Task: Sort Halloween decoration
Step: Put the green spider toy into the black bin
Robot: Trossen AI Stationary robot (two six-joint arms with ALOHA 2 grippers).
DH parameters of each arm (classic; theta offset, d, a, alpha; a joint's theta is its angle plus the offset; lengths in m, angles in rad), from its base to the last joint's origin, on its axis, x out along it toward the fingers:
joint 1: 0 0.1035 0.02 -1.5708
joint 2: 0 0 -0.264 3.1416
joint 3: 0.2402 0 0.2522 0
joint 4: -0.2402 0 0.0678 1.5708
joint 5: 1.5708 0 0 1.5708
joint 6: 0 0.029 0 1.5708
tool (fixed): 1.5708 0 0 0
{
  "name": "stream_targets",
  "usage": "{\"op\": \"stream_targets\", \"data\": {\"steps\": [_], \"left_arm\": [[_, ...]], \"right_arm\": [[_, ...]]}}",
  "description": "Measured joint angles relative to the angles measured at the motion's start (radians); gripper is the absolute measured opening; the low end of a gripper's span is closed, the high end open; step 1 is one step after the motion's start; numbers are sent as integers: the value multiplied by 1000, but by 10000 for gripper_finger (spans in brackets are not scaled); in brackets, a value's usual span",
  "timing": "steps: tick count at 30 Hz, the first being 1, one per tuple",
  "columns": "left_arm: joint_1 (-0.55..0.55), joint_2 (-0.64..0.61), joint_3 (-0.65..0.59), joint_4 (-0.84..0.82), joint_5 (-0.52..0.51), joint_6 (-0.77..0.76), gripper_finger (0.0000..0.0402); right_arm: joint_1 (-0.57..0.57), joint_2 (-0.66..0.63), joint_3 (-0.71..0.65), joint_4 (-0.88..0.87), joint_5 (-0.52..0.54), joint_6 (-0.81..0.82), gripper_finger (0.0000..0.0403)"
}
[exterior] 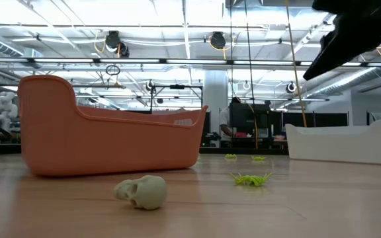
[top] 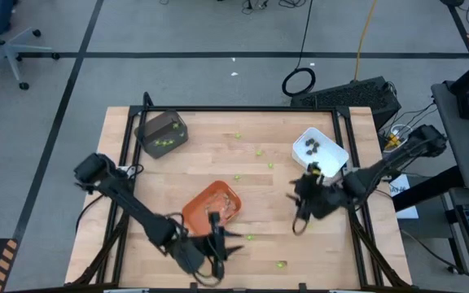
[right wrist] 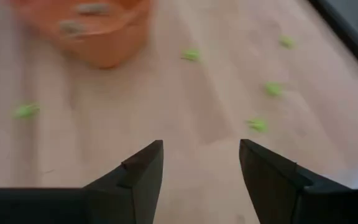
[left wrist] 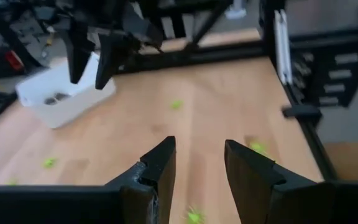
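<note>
Lime-green pieces (top: 249, 237) lie scattered on the wooden table, more of them near its middle (top: 259, 150). In the low view a tan-grey skull piece (exterior: 142, 192) and a green spider (exterior: 251, 178) rest on the wood in front of the orange tray (exterior: 104, 139). My left gripper (top: 233, 242) hovers open by the near edge, just right of the orange tray (top: 212, 203), with green pieces (left wrist: 257, 147) ahead of it. My right gripper (top: 299, 226) is open above the table, below the white tray (top: 320, 150). In its wrist view (right wrist: 201, 165) tan-grey pieces (right wrist: 73, 26) lie in the orange tray.
A dark grey tray (top: 163, 133) holding green pieces stands at the far left corner. The white tray (left wrist: 61, 96) holds dark pieces. Black frame rails (top: 357, 220) run along the table's sides. A green piece lies between the two grippers.
</note>
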Motion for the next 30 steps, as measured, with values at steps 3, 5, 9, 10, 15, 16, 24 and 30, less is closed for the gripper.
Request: {"op": "stream_targets", "data": {"steps": [3, 5, 9, 10, 15, 16, 24, 30], "left_arm": [[-31, 60, 102, -122, -5, -73, 137], [-47, 99, 157, -202, -6, -121, 137], [-67, 178, 222, -311, 2, -207, 137], [-71, 194, 230, -327, 5, -222, 137], [-72, 249, 236, -411, 49, -362, 137], [-67, 250, 236, -426, 81, -405, 137], [-58, 249, 236, -475, 223, -480, 137], [-49, 276, 235, -502, 264, -483, 137]], "right_arm": [[84, 61, 0, 79, 2, -24, 194], [134, 109, 0, 133, 2, -27, 194], [214, 196, 0, 218, 2, -23, 194], [229, 214, 0, 239, 1, -27, 194], [275, 263, 0, 349, -30, -100, 194], [281, 270, 0, 359, -45, -105, 194], [303, 315, 0, 392, -53, -159, 194], [300, 325, 0, 394, -50, -174, 194]]}}
